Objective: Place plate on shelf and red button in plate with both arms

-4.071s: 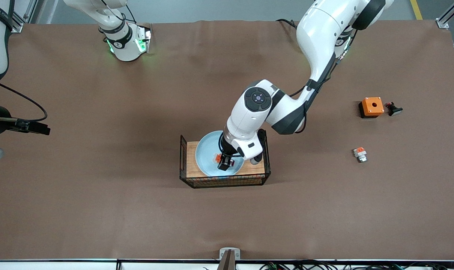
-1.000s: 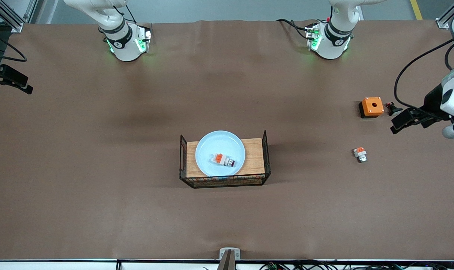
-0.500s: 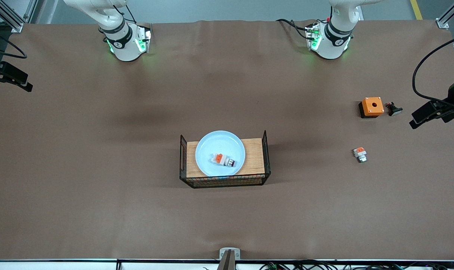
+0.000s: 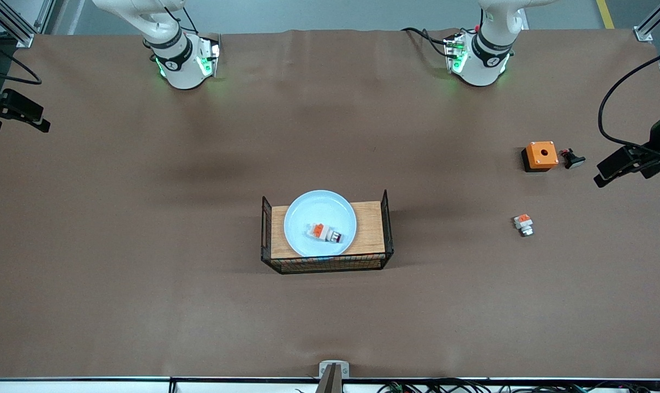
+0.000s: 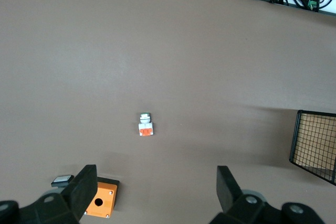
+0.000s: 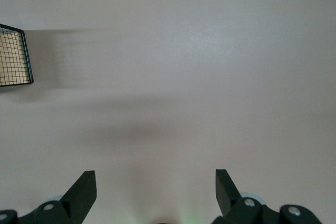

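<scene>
Centrally on the desk: wire basket with a wooden floor. Plate, pale blue, lies flat inside it. Red button lies on its side on the plate, dark red cap pointing toward the left arm's end of the desk.

Toward the left arm's end: orange box with a hole in its top, a small black part just beside it. White-and-orange switch piece sits nearer the front camera than the box, apart from it.

Left end effector: fingers spread apart, nothing between them, up over that end of the desk. Left wrist view shows the switch piece, the orange box and one corner of the basket; plate and button are outside it.

Right end effector: fingers likewise spread, holding nothing, over bare desk at the right arm's end. Right wrist view shows only desk surface and one mesh end of the basket. Front view catches dark parts of each arm at its side edges.
</scene>
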Controlling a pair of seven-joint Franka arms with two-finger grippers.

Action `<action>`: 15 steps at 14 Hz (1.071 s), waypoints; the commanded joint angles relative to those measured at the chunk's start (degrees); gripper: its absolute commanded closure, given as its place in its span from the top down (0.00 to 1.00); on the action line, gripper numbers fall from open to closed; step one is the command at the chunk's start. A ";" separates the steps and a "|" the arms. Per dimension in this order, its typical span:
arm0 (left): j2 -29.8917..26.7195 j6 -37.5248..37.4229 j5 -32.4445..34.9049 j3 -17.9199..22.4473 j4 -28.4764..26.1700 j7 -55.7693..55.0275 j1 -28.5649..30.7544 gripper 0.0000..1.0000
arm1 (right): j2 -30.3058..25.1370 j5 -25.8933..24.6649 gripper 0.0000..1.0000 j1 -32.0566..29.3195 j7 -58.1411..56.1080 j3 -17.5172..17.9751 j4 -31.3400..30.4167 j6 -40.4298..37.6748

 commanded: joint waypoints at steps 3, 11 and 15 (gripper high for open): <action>-0.11 -1.18 -1.03 -0.19 0.55 0.58 0.16 1.00 | -2.46 0.46 1.00 -0.63 -0.47 0.26 -2.34 0.94; 0.07 -1.18 -1.03 3.48 0.38 0.59 -4.12 1.00 | -2.46 0.37 1.00 -0.55 -0.29 0.35 -2.34 1.82; -0.02 -1.18 -1.03 9.83 0.38 0.67 -9.77 1.00 | -2.38 0.37 1.00 -0.46 -0.73 0.43 -2.43 3.75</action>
